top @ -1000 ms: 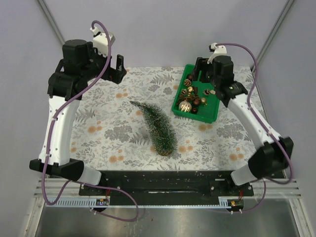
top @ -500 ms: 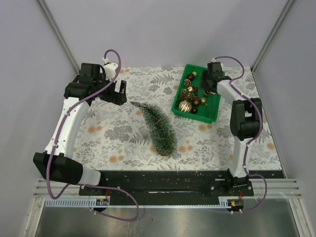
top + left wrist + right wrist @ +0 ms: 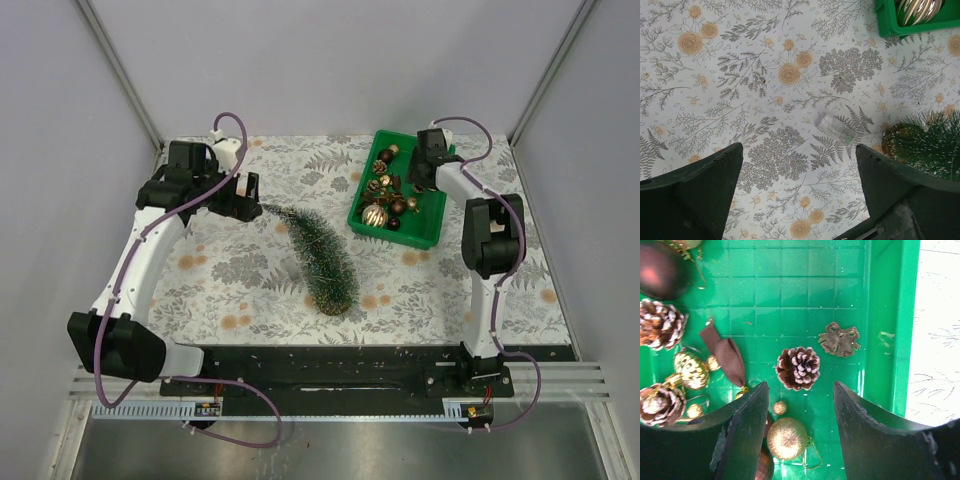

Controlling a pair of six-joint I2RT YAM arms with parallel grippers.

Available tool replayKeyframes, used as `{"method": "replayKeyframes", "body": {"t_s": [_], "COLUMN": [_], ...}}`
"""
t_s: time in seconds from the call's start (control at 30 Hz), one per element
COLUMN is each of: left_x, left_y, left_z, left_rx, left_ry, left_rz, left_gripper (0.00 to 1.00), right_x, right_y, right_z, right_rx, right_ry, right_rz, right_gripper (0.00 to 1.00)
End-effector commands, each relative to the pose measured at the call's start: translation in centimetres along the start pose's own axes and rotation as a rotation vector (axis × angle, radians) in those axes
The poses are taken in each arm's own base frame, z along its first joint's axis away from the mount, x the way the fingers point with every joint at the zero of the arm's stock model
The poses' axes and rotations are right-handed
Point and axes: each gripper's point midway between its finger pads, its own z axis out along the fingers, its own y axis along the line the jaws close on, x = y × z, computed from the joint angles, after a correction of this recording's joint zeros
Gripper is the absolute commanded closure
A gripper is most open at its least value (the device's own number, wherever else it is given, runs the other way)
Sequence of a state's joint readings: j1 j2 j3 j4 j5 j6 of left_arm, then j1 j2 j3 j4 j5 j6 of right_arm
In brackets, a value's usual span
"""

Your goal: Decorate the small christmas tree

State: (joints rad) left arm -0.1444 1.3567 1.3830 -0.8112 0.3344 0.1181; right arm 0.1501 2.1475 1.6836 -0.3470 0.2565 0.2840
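Observation:
The small christmas tree (image 3: 320, 252) lies on its side mid-table, tip toward the back left and wooden disc base toward the near edge. Its bristles (image 3: 935, 145) show at the right of the left wrist view. My left gripper (image 3: 243, 193) hangs just beside the tip, open and holding nothing (image 3: 799, 150). My right gripper (image 3: 423, 170) is down inside the green bin (image 3: 430, 232), open (image 3: 800, 390). A frosted pine cone (image 3: 798, 368) lies just ahead of its fingertips. A gold glitter ball (image 3: 786, 438) sits loose in the bin, clear of the fingers.
The bin also holds a brown ribbon (image 3: 727, 352), a dark brown ball (image 3: 657, 270), a bronze bow ornament (image 3: 840, 339), gold baubles (image 3: 690, 370) and more pine cones (image 3: 660, 324). A small clear plastic piece (image 3: 835, 127) lies on the floral cloth by the tree.
My left arm has dropped and swung in toward the tree's tip. My right arm has lowered its gripper into the bin, and its jaws have narrowed a little.

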Motion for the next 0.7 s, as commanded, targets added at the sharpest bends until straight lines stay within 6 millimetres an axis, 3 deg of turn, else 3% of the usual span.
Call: {"method": "replayKeyframes", "body": {"t_s": [0.0,0.23,0.53,0.6,0.67], "left_x": [-2.5,-1.8,-1.2,-1.2,-1.2], "left_y": [-1.3,-2.1,-2.2,-2.3,-2.4], "left_z": [-1.7,-2.2,-2.5,-2.7,-2.9], "left_rx": [0.04,0.07,0.072,0.073,0.075], "left_ry": [-0.128,-0.135,-0.134,-0.137,-0.142], "left_rz": [0.022,0.035,0.056,0.06,0.065], "left_gripper": [0.01,0.01,0.01,0.01,0.01], "right_x": [-1.2,-1.4,-0.4,0.0,0.4], "right_y": [-1.4,-1.5,-1.7,-1.6,-1.6], "right_z": [1.0,1.9,2.1,1.8,1.5], "right_rx": [0.068,0.068,0.054,0.046,0.039], "right_ry": [-0.022,-0.007,0.034,0.044,0.056], "right_rz": [-0.004,0.004,0.034,0.041,0.045], "right_gripper": [0.37,0.4,0.61,0.59,0.48]}}
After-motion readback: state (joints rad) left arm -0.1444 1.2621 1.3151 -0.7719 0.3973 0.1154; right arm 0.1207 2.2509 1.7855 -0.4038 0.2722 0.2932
